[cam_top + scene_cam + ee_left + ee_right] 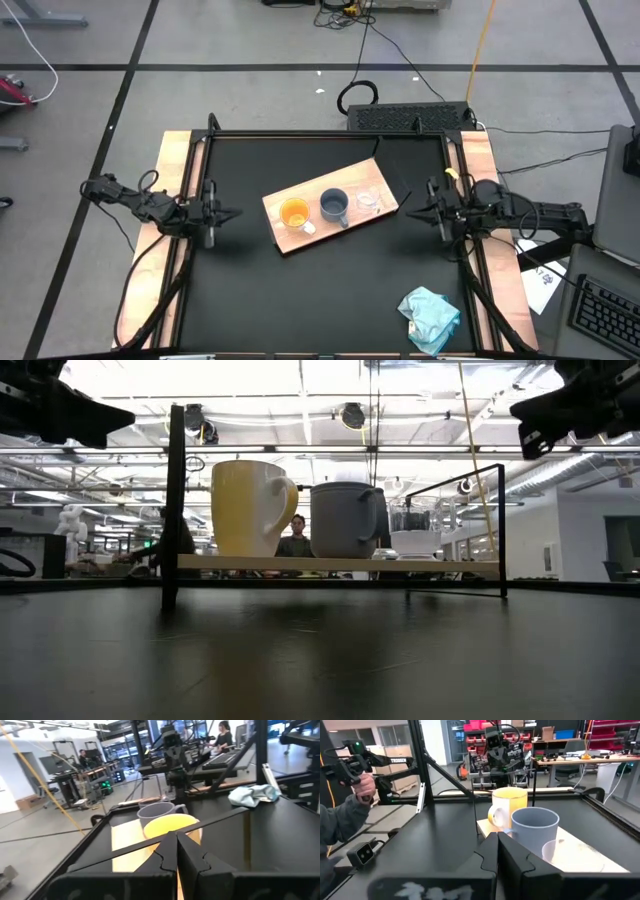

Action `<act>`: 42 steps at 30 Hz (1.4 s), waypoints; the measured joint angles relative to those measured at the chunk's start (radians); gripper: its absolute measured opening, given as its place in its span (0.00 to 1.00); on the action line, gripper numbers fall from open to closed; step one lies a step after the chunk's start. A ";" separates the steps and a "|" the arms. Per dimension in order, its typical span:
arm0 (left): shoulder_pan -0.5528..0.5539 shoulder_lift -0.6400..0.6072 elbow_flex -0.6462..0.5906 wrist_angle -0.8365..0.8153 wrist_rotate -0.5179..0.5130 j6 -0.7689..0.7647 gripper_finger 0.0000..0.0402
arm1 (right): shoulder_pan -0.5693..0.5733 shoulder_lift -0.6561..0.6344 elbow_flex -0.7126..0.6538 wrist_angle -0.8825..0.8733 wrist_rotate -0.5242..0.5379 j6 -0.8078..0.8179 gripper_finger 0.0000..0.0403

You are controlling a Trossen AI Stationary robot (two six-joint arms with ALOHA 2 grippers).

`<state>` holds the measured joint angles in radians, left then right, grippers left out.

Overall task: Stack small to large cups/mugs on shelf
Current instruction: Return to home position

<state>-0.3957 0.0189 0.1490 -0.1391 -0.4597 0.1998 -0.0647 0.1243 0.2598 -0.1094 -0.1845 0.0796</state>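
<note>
The left gripper (230, 213) is hanging at nine o'clock, fingers pinched together. One flat, grainy wooden board (345, 178) is carrying three in a row: round orange mug (294, 213), grey mug (334, 206), clear glass (369, 199). The right gripper (415, 210), three o'clock, is likewise pinched.

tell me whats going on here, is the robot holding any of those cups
Nothing is held right now. The orange mug, blue-grey mug and clear glass cup stand in a row on the wooden board mid-table. The left pincer and right pincer hover shut at their own sides of the table, clear of the board. A teal cloth lies near a corner on the right arm's side.
</note>
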 joint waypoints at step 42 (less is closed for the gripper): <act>0.001 0.014 -0.084 0.021 0.154 -0.119 0.00 | -0.008 -0.048 -0.215 0.252 -0.061 -0.043 0.00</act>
<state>-0.3946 0.0326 0.0654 -0.1181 -0.3058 0.0807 -0.0731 0.0762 0.0448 0.1427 -0.2450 0.0366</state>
